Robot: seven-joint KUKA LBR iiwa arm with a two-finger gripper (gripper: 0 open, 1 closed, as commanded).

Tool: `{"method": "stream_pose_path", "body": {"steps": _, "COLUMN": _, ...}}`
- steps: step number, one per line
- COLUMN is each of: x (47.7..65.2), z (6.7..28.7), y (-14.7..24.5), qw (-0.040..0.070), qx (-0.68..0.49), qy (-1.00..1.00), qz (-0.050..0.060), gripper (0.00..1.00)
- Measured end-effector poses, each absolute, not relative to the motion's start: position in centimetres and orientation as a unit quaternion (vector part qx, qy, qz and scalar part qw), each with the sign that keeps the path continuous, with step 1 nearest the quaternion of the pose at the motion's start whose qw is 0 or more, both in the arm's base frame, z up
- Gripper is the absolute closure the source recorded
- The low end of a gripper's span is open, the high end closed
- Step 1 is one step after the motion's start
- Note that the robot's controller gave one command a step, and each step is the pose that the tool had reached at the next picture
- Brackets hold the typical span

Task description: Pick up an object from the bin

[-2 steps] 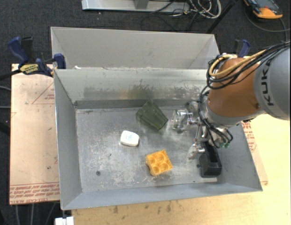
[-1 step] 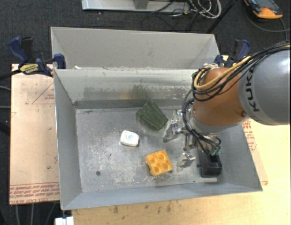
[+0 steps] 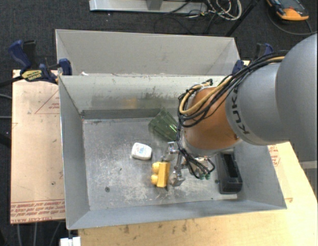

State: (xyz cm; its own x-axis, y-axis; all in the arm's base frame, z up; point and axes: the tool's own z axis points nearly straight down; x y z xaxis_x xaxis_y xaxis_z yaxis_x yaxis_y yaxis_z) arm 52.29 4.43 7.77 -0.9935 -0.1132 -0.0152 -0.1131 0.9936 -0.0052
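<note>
- Yellow block [image 3: 160,174] lies near the white pod [image 3: 141,151] — the claw [image 3: 175,174] is just beside it, on the side away from the pod.
- We cannot tell whether the claw is spread or closed.
- Our worry: set off-centre, it could shove the block toward the pod.

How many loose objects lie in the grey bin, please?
4: white rounded case left of centre; yellow plastic block beside the claw; dark green piece at the back; black rectangular box at right. The arm may hide more.

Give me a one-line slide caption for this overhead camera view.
Gripper low in the grey metal bin, beside a yellow plastic piece, white case nearby.
</note>
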Motion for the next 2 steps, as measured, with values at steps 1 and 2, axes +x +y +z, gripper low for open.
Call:
{"method": "stream_pose_path", "body": {"steps": 1, "x": 52.3, "z": 7.8, "y": 4.4, "qw": 0.008, "qx": -0.057, "qy": 0.998, "qz": -0.002, "gripper": 1.00}}
{"method": "stream_pose_path", "body": {"steps": 2, "x": 51.7, "z": 21.5, "y": 3.0, "qw": 0.002, "qx": -0.050, "qy": 0.999, "qz": 0.000, "gripper": 1.00}}
